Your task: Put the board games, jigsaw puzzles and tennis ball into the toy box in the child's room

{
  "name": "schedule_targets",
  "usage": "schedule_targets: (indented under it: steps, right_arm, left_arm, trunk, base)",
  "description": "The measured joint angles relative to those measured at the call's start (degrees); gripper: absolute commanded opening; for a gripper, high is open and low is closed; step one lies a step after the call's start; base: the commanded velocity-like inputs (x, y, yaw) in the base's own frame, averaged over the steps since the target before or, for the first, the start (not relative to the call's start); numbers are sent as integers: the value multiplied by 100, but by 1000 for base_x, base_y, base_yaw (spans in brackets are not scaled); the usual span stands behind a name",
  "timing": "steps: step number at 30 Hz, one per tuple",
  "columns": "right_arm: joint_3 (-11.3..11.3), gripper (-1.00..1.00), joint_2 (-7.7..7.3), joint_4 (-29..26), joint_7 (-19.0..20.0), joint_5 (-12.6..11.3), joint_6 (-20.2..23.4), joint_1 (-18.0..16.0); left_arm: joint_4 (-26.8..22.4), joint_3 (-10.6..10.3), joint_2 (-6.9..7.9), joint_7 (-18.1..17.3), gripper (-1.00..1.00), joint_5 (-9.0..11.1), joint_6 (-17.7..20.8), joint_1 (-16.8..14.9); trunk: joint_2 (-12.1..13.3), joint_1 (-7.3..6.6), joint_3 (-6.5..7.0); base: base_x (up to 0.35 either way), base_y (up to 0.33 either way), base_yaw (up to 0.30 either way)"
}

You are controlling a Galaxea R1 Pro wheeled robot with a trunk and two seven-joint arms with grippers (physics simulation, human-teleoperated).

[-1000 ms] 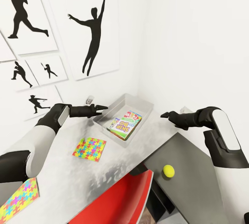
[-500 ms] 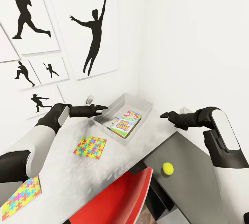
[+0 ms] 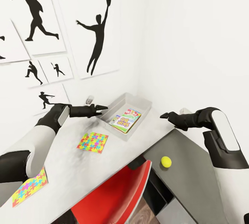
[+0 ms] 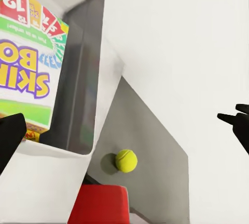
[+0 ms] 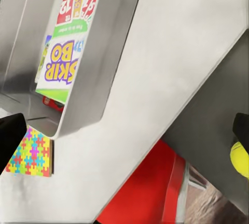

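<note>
Head view is showing the toy box [image 3: 143, 103] sitting in the far corner of the pale tabletop [image 3: 69, 163], with the board games [image 3: 126, 121] already lying stacked inside it, the Skip-Bo box on top. Still outside: one jigsaw puzzle [image 3: 92, 142] lying flat just short of the tray, a second jigsaw [image 3: 30, 187] lying near the tabletop's near-left edge, and the tennis ball [image 3: 166, 161] resting on the lower dark grey section [image 3: 186, 168], close to the red chair [image 3: 114, 196].

Left pincer [image 3: 101, 107] is hovering at the tray's near-left rim, holding nothing; fingers reading as spread wide open, though I can't tell for certain. Right pincer [image 3: 164, 115] is hanging over the tabletop's right edge, also holding nothing; opening not readable from here either.

Handling, my judgement:
- Ball: light, round, slightly squashy, likely to roll off if nudged. Pinching across the middle from above is looking safest. Right arm is nearer to it.
- Jigsaws: thin, stiff, lying flush on the top, so no edge is offering itself. I'm expecting a slide to the tabletop edge, or one finger pressing and tipping a side, before pinching the rim. Slippery printed faces are probably calling for firm closure.

Left wrist view is showing the ball [image 4: 126, 160] sitting apart from the tray wall [image 4: 83, 78].
</note>
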Motion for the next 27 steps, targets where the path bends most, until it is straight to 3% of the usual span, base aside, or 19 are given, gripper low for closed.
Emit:
schedule_targets:
  steps: [20, 27]
  right_arm:
    - [0, 100, 0, -14, -1, 2, -9, 9]
    - [0, 100, -2, -23, -6, 2, -13, 24]
  left_arm:
    - [0, 0, 16, 0, 100, -14, 0, 0]
    - [2, -5, 174, 4, 100, -11, -5, 0]
  trunk:
    - [0, -1, 188]
    - [0, -1, 254]
  base:
    - [-7, 1, 0]
    - [0, 0, 0]
